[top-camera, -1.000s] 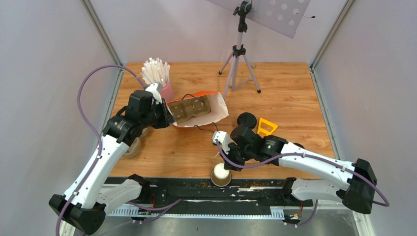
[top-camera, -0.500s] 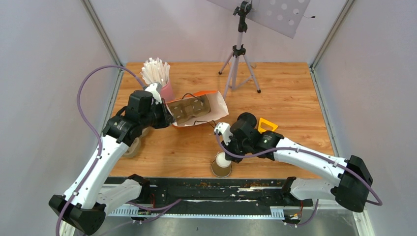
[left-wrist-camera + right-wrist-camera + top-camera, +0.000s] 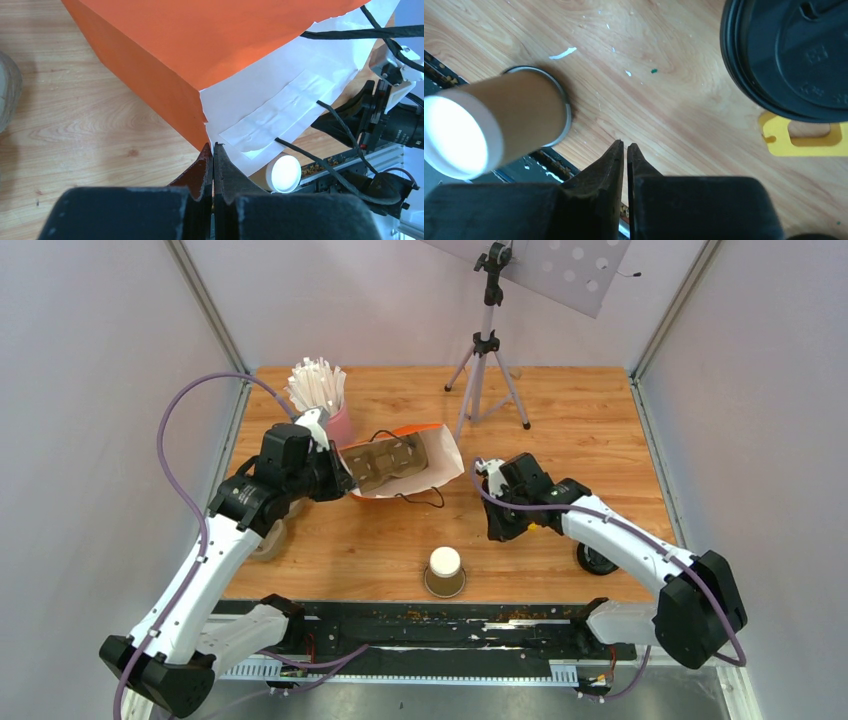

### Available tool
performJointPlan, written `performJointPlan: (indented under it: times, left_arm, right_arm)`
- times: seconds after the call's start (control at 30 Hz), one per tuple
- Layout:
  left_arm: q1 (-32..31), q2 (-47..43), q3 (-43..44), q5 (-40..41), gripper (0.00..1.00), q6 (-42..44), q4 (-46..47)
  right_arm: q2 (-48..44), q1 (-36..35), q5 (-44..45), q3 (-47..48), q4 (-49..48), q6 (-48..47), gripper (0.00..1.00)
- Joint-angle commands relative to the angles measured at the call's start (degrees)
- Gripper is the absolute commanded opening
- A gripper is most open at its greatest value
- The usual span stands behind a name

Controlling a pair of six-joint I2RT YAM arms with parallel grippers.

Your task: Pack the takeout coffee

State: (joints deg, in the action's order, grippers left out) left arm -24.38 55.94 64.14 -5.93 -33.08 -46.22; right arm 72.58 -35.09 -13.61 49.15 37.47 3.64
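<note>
The takeout coffee, a kraft-brown paper cup (image 3: 445, 575) with a white top face, stands alone near the table's front edge; it also shows in the wrist views (image 3: 514, 120) (image 3: 283, 173). My right gripper (image 3: 496, 528) (image 3: 625, 145) hovers to the cup's back right, shut, holding nothing. A black round lid (image 3: 794, 55) lies just beyond it, hidden under the arm in the top view. My left gripper (image 3: 338, 478) (image 3: 213, 147) is shut on the edge of the orange and white paper bag (image 3: 440, 455) (image 3: 200, 45), which lies on its side with the pulp cup tray (image 3: 385, 462) inside.
A pink cup of white sticks (image 3: 322, 392) stands behind the left arm. A tape roll (image 3: 268, 540) lies at the left. A yellow flat piece (image 3: 801, 137) lies by the lid. A tripod (image 3: 487, 370) stands at the back. A black round object (image 3: 597, 560) sits under the right forearm.
My right gripper has drawn away from the cup toward the back right, over the lid. The cup now stands a little farther from the front edge. The left arm has not moved.
</note>
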Motion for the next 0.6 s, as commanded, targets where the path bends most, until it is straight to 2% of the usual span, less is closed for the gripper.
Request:
performJointPlan:
  times: [0.0, 0.07, 0.13, 0.3, 0.4, 0.57]
  left_arm:
    - [-0.05, 0.58, 2.74, -0.56, 0.00, 0.46, 2.29]
    - [-0.06, 0.95, 2.75, -0.55, 0.00, 0.75, 2.39]
    - [-0.05, 1.15, 2.62, -0.19, 0.00, 1.07, 2.58]
    - [-0.05, 1.48, 2.65, 0.51, 0.00, 1.62, 2.89]
    - [-0.05, 1.74, 2.72, 0.60, 0.00, 1.82, 2.92]
    - [-0.05, 1.79, 2.36, 0.81, 0.00, 2.20, 2.66]
  right_arm:
    - [-1.80, 0.33, 4.64, 7.13, 5.17, 1.15, 0.11]
    - [-3.18, 0.28, 5.21, 9.37, 6.74, 0.94, 0.12]
    - [-5.30, -0.88, 1.20, 10.24, 5.73, -0.37, 0.11]
    - [-11.17, -10.75, -1.46, 7.85, -1.87, -2.23, 0.12]
    - [-10.98, -16.67, -1.10, 5.83, -5.67, -1.96, 0.12]
    - [-6.41, -22.26, -1.96, 4.97, -8.82, -1.49, 0.10]
